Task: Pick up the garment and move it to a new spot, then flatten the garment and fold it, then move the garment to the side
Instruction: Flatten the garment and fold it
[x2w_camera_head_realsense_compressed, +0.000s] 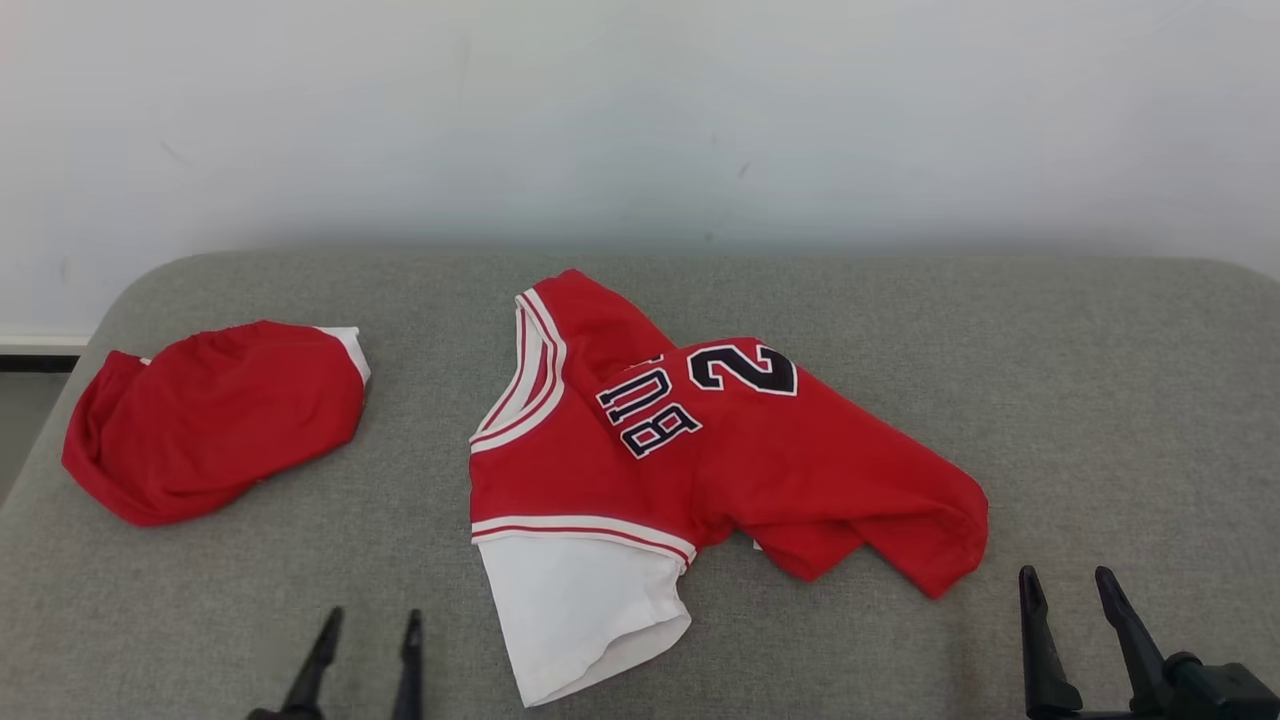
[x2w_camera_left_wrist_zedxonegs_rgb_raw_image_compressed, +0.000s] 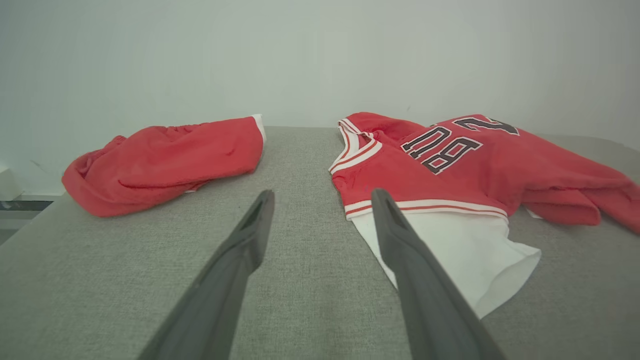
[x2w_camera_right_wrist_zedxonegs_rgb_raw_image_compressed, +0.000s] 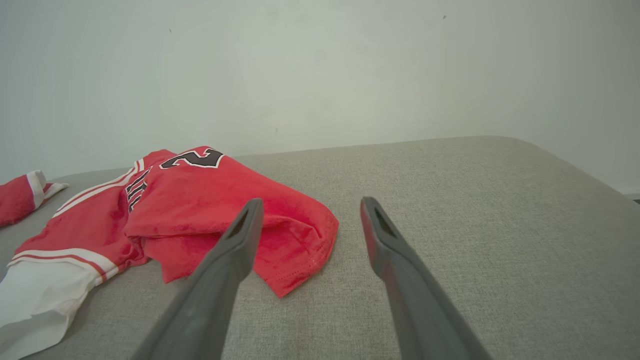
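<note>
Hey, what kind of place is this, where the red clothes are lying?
Probably an indoor clothes-folding setup: a grey fabric-covered padded surface against a bare white wall, with a red jersey and another red garment lying on it.

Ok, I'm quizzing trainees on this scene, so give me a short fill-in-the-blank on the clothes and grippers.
1. The jersey has a ___ sleeve nearest the robot.
2. The shorts lie on the robot's ___ side of the jersey.
3. The left gripper and right gripper are both ___, holding nothing.
Missing words: white; left; open.
</note>
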